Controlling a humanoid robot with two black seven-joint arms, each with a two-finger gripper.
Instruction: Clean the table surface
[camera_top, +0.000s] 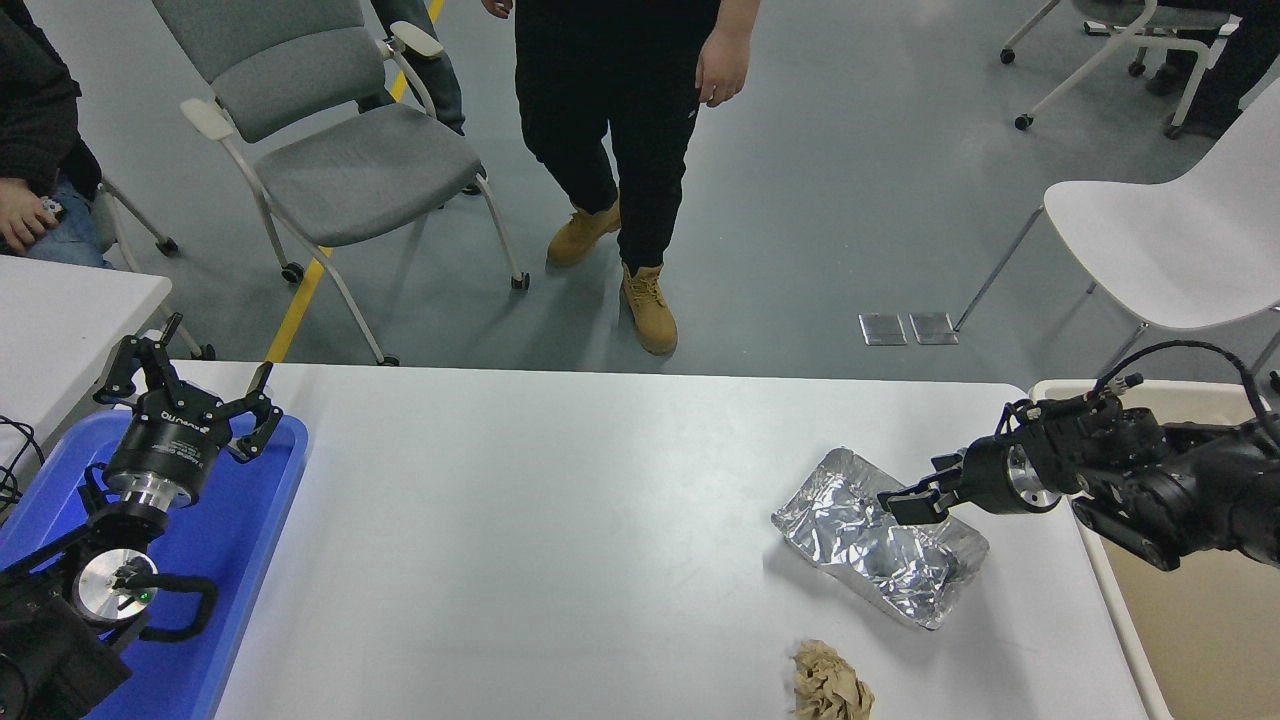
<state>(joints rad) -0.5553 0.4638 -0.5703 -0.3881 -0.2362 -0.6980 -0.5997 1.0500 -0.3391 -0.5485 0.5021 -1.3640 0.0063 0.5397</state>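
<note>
Worktop surface (560, 520), a large matte white rectangular top with rounded corners, fills the middle of the view and carries two bits of litter. Nearest, at the bottom edge, lies a crumpled brown paper wad (830, 688). Just beyond it sits a crinkled silver foil tray (880, 537), skewed to the worktop's edges. The black right end effector (908, 500) hangs over the tray's far right rim, pointing left; whether its fingers are parted or closed I cannot tell. To lift the tray well, one finger should go inside the thin wall and one outside, pinching gently so the foil does not buckle, then carry it to the beige rectangular bin (1190, 640) at the right. At the left, the black left end effector (190, 385) rests released above a blue plastic tray (235, 560).
</note>
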